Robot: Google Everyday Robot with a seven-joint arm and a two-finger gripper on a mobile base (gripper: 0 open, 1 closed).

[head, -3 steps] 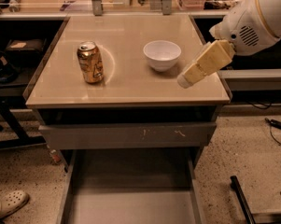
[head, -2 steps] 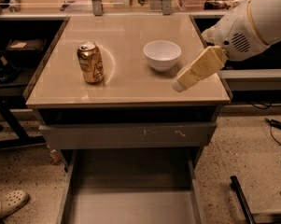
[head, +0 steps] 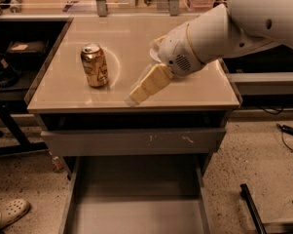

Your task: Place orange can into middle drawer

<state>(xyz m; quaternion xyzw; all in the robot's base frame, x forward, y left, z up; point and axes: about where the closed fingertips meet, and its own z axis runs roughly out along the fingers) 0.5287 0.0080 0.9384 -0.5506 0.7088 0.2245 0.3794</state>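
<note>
Beige tabletop (head: 194,89) is seen under warm light, with speckled floor around it. The can (head: 94,65) is stood upright on the left part of the top, well apart from the drawer. The drawer (head: 136,211) is pulled out below the table, and its plain grey floor is shown bare. Above it, a scratched drawer front (head: 136,141) is shut. The gripper (head: 136,96) is held low over the front edge of the table, just right of the can and not touching it; it stands fully open. A sliver of white bowl (head: 154,48) is glimpsed behind the arm, its inside hidden. A shoe (head: 7,213) is spotted bottom left.
</note>
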